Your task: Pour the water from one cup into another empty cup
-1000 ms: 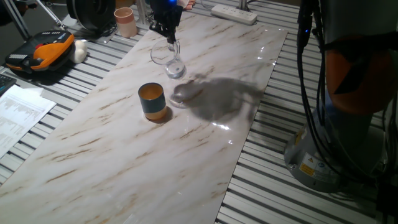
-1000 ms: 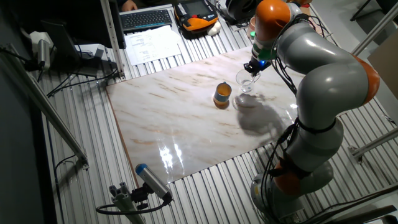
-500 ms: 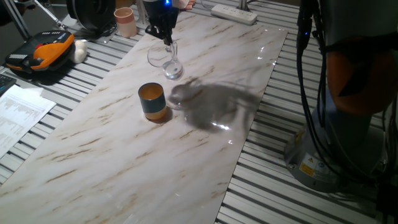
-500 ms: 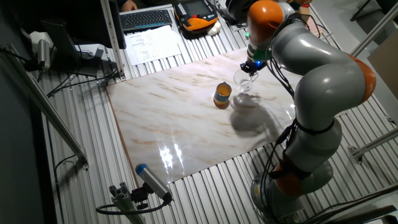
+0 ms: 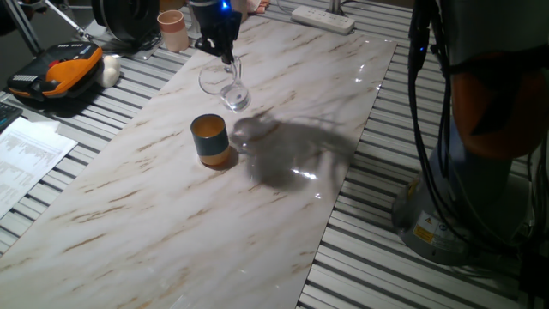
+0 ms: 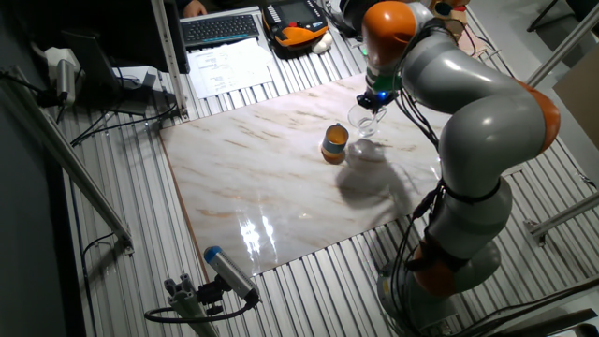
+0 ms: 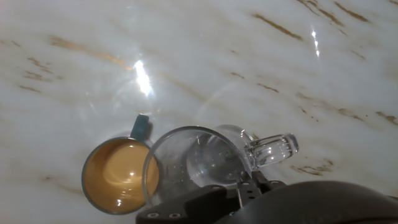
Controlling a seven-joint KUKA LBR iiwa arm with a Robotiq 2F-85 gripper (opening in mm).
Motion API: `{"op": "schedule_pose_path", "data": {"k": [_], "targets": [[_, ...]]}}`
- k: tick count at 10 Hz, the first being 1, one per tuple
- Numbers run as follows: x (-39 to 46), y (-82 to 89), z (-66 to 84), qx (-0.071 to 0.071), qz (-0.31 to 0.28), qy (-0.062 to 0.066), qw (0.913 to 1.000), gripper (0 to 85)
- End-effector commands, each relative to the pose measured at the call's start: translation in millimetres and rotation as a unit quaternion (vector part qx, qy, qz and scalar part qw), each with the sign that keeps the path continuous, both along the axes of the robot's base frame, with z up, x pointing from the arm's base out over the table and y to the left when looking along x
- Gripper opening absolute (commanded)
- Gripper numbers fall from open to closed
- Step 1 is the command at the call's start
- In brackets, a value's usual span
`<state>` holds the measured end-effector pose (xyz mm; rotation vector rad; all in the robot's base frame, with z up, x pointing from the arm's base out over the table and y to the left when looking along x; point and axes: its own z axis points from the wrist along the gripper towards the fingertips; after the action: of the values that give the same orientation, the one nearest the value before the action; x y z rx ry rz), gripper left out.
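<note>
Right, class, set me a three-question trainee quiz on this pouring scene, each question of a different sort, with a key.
1. True or false: the glass cup is held tilted by the gripper.
2. The teal cup is orange: A) inside B) on the lid C) on a handle.
3. Fill in: in the hand view the glass cup shows a clear ____ at its side.

Key: 1 true; 2 A; 3 handle.

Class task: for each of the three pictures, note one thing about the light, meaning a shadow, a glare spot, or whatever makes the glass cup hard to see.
One fixed view: the arm throws a broad grey shadow right of the teal cup. The other fixed view: bright glare on the marble top; the glass cup is nearly lost. Hand view: a white glare spot lies above the glass cup.
</note>
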<state>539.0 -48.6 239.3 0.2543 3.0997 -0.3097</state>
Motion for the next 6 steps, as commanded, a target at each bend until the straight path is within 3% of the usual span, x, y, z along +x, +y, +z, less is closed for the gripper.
{"op": "schedule_pose_path", "data": {"k": [1, 6], "targets": [[1.2, 0.0, 0.6, -0.004, 0.001, 0.0, 1.0, 0.0], [6.5, 6.5, -4.5, -0.04, 0.013, -0.003, 0.9991, 0.0]]}}
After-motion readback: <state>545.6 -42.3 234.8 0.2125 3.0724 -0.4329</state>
